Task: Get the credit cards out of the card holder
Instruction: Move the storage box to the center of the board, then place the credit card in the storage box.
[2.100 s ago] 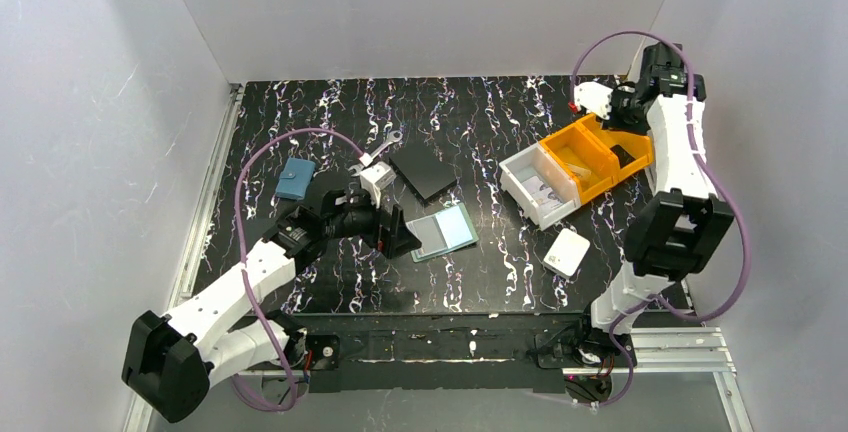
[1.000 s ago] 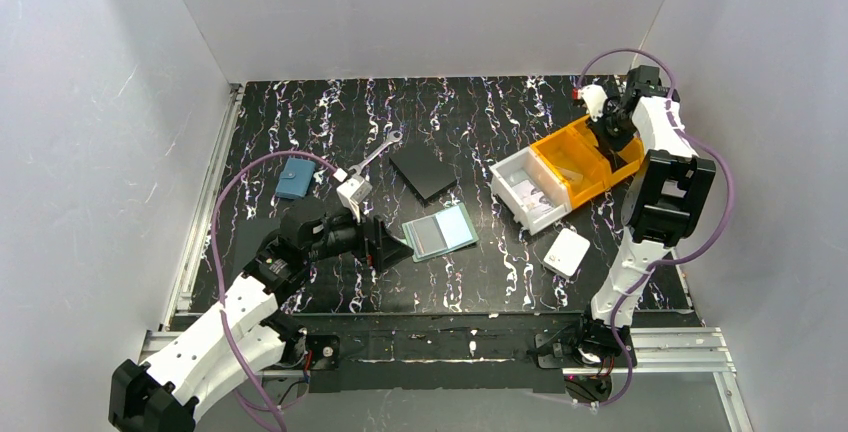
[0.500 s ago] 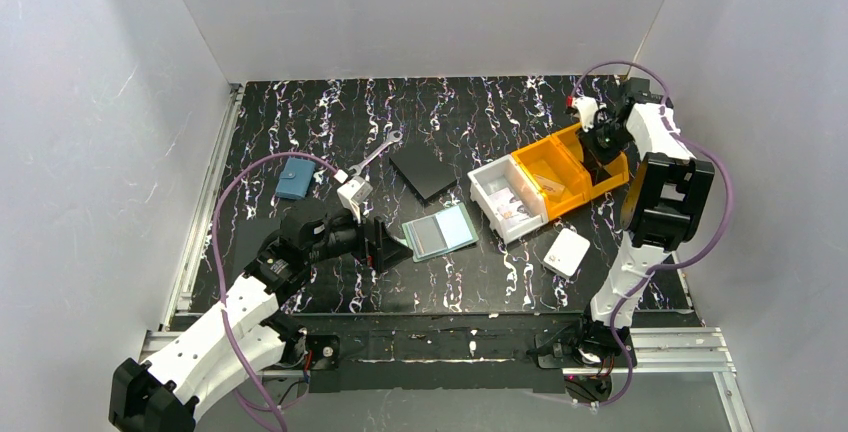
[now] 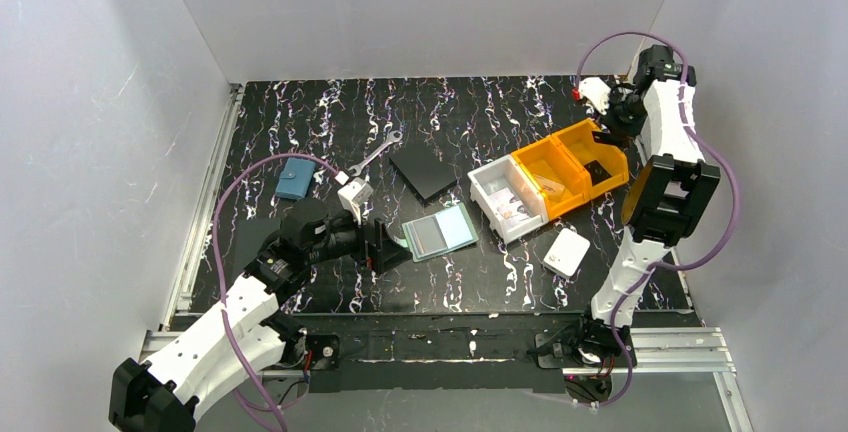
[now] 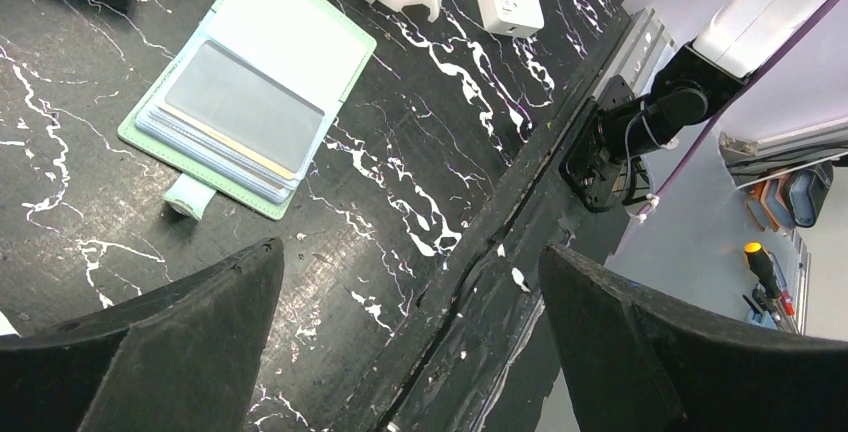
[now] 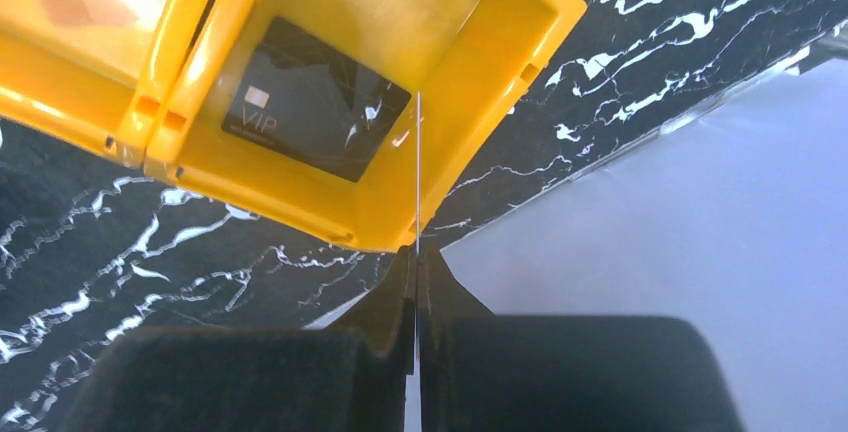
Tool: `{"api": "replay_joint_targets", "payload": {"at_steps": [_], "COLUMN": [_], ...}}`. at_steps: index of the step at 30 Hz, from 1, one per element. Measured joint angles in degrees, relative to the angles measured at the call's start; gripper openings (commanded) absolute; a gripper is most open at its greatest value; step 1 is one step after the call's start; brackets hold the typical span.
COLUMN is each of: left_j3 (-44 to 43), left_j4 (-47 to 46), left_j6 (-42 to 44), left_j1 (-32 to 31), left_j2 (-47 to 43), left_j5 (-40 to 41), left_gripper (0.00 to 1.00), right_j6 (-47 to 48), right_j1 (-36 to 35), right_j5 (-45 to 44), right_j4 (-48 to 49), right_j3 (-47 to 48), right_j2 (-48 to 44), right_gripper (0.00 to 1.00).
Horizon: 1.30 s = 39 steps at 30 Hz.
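The card holder [image 4: 440, 232] lies open on the black table, mint-green with a grey inner panel [image 5: 245, 102]. Edges of credit cards [image 5: 232, 144], one tan, stick out of its pockets. My left gripper [image 4: 386, 250] is open just left of the holder, with nothing between its fingers [image 5: 150, 352]. My right gripper [image 6: 416, 252] is shut on a thin card [image 6: 417, 167] seen edge-on, held above the near wall of the orange bin [image 6: 470, 62]. A black card [image 6: 315, 127] lies flat inside that bin. From above, the right gripper [image 4: 606, 127] hangs over the bin's far end.
A white bin [image 4: 505, 197] adjoins the orange bins [image 4: 560, 167]. A white box [image 4: 566, 250] lies right of the holder. A black square plate [image 4: 424, 170], a wrench [image 4: 378, 152] and a blue pouch [image 4: 295, 178] sit farther back. The table's front rail [image 5: 560, 152] is close.
The right arm dipped into the orange bin and the bins slid left; it has now lifted back up. The left arm drew back two seconds ago and has held still since.
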State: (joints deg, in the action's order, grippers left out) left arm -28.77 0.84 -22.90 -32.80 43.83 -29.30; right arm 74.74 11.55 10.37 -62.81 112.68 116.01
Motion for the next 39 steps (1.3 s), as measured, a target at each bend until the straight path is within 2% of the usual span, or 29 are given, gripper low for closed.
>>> {"api": "replay_joint_targets", "payload": {"at_steps": [4,10,16,21,34,39], "left_j3": [0.00,0.00,0.00,0.00,0.00,0.00], "left_j4": [0.61,0.52,0.55,0.52,0.50,0.50], "left_j6": [0.17,0.15,0.20,0.33,0.39,0.46], "left_j1": [0.00,0.00,0.00,0.00,0.00,0.00], "left_j2": [-0.04,-0.04,-0.04,0.00,1.29,1.88], "left_j5": [0.11,0.17,0.24,0.24,0.39,0.39], "left_gripper": [0.98,0.98,0.98,0.98,0.98,0.98], "right_j6": [10.43,25.46,33.86,37.77,40.59,40.50], "right_j1": [1.14,1.55,1.49,1.51,1.53,1.57], "right_j5": [2.10,5.07,5.86,5.62,4.11,4.17], "right_j4": [-6.29,-14.01,-16.17,-16.70,-16.61,-16.79], "right_j3": [4.35,4.39,2.16,1.99,2.10,3.69], "right_j2": [2.08,2.64,2.93,4.61,10.82,11.80], "right_gripper": [0.01,0.01,0.01,0.01,0.01,0.09]}}
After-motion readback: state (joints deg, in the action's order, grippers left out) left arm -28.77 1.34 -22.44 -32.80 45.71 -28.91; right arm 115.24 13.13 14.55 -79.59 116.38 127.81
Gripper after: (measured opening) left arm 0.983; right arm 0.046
